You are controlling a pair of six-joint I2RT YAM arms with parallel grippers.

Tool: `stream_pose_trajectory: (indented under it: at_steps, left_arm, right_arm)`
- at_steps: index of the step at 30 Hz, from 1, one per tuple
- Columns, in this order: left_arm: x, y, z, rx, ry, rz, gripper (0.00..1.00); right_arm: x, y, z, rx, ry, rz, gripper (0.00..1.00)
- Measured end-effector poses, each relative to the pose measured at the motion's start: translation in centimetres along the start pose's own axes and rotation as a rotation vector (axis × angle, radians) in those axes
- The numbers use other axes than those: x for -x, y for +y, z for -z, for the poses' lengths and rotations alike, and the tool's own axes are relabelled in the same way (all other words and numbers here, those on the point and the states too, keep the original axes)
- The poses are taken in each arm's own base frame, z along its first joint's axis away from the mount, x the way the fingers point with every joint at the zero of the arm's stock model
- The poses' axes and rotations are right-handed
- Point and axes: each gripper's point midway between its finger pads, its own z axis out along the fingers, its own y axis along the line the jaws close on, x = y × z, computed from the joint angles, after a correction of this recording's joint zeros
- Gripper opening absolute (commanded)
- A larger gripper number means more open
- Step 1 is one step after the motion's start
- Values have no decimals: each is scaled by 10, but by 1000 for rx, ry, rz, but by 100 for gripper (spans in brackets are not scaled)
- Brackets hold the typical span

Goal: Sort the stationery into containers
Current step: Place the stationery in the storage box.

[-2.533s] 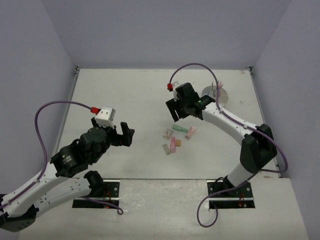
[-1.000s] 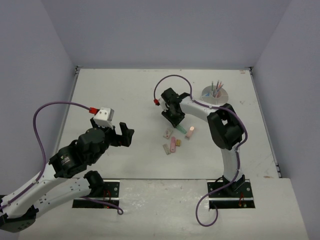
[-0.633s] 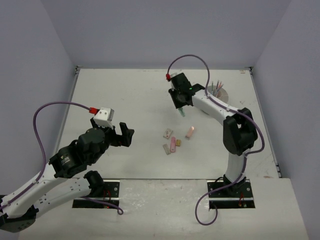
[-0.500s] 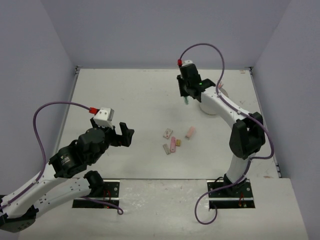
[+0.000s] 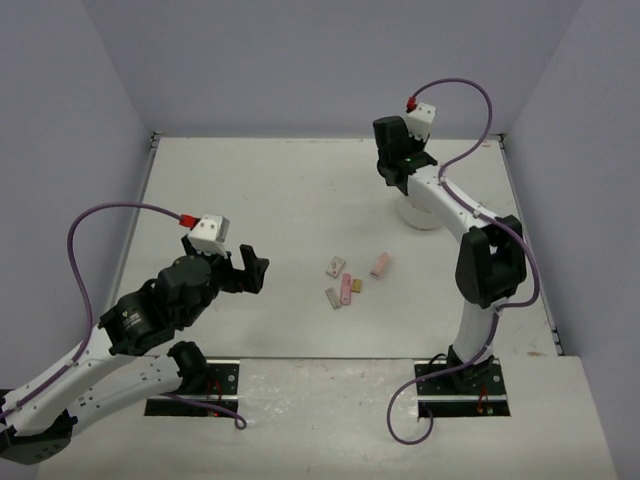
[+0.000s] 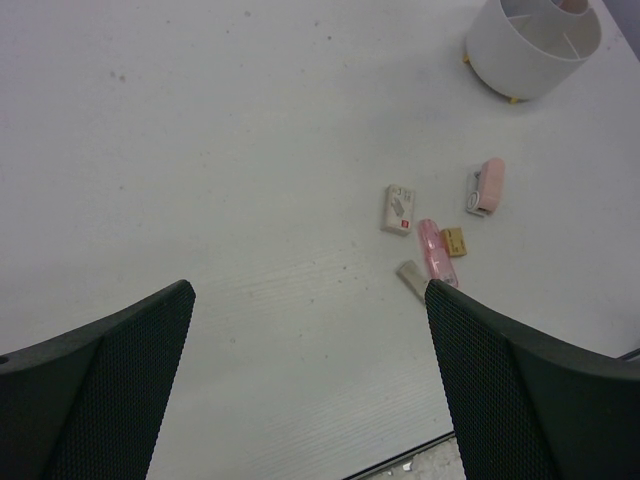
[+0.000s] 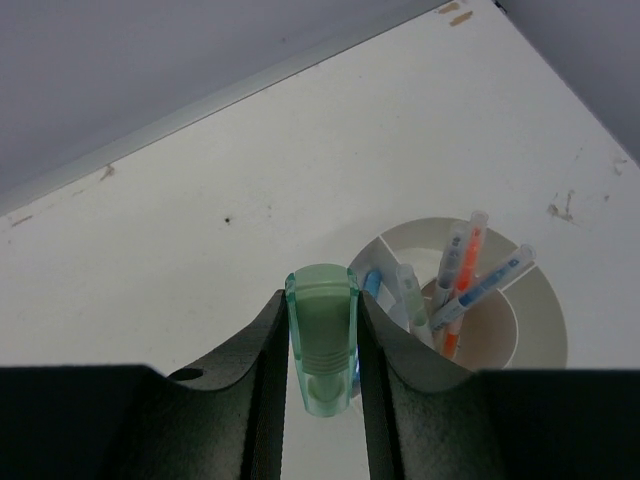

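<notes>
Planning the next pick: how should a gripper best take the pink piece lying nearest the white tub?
Probably from above, jaws closing across the middle of the pink piece. It lies flat and elongated, apart from the other pieces, so both long sides look free.

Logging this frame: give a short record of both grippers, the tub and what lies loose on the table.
left gripper: open, empty, over bare table
right gripper: shut on green piece, beside the tub's rim
tub: white, divided, pens standing inside
loose: white block, pink-and-grey piece, pink block, tan block, grey block, clustered together
</notes>
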Motion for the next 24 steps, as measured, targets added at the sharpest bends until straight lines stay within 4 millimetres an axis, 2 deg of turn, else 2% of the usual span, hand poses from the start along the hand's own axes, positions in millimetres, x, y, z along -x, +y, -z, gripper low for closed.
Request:
stream_pose_trajectory:
  at_steps: [9,18,24]
  left_arm:
    - [-1,0,-1,1,3,-2,100]
    - [-1,-1,-1,-4,4,-7,100]
    - [0,-2,-1,-9,2,-7,100]
  right_arm:
    - [-3,-11,-23,-116,-34,-74,0]
    - [-19,-22,-45,-178,-21,-64,0]
    - [-18,-21,-48,-175,-29,-74,10]
